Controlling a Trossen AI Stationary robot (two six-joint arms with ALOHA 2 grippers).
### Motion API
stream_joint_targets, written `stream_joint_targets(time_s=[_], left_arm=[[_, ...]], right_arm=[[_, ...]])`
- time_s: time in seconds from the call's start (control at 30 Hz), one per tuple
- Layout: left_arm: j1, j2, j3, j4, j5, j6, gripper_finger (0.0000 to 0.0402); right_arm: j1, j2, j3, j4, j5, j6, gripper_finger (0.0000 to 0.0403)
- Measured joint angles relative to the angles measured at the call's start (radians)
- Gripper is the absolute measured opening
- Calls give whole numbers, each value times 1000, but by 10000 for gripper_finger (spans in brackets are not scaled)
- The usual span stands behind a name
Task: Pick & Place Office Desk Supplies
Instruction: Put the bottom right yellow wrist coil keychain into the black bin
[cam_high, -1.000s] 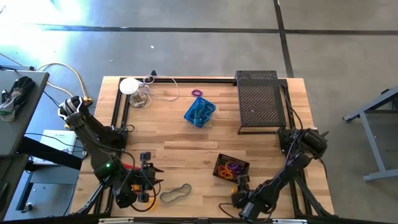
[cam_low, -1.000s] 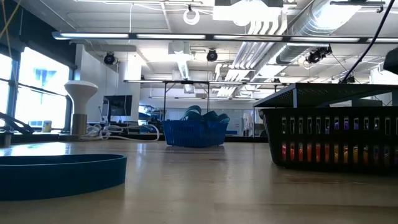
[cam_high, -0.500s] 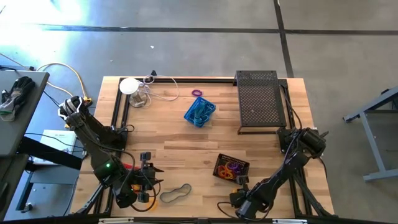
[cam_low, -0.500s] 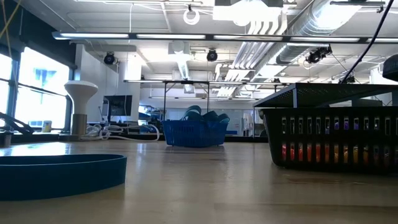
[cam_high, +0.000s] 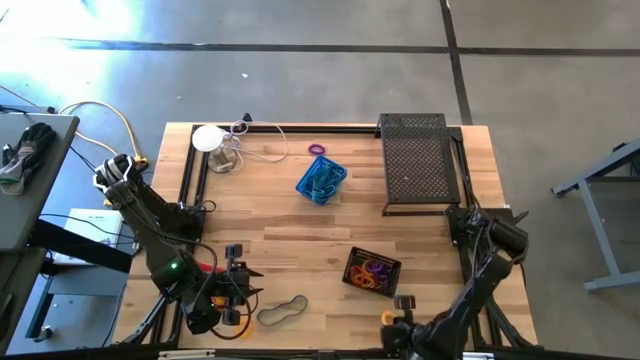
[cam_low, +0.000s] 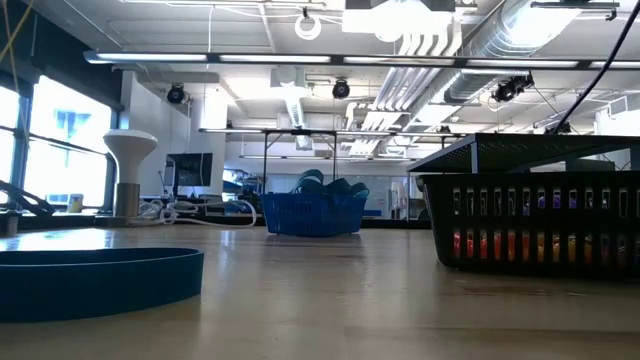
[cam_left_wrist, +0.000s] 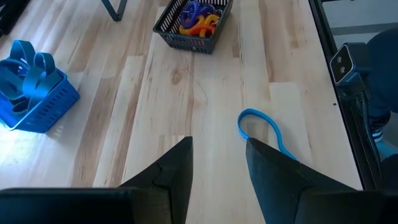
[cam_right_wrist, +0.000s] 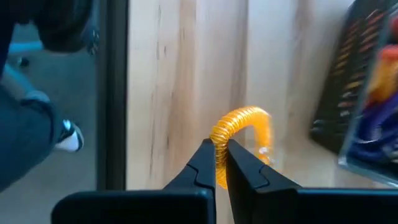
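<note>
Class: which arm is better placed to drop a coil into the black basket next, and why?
Right. Its hand is shut on the orange coil, beside the black basket. The left hand is open and holds nothing, near the band.

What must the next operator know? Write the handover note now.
Left gripper: open, empty, at the table's front left, short of the band loop.
Right gripper: shut on an orange coil, near the front edge beside the black basket.
Done: coloured rings sit in the black basket, blue bands in the blue basket.
Left: place the coil, then collect the band loop and the loose purple ring beyond the blue basket.
</note>
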Motion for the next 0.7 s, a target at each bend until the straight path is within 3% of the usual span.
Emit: stream_joint_targets(time_s=[0.3, 0.47, 0.7], left_arm=[[0, 0, 0, 44, 0, -3, 142], [0, 1, 0, 45, 0, -3, 142], [-1, 1, -24, 98, 3, -7, 142]], right_arm=[[-15, -1, 112, -314, 286, 106, 6], [-52, -2, 111, -442, 317, 237, 6], [-115, -3, 49, -397, 319, 318, 7]])
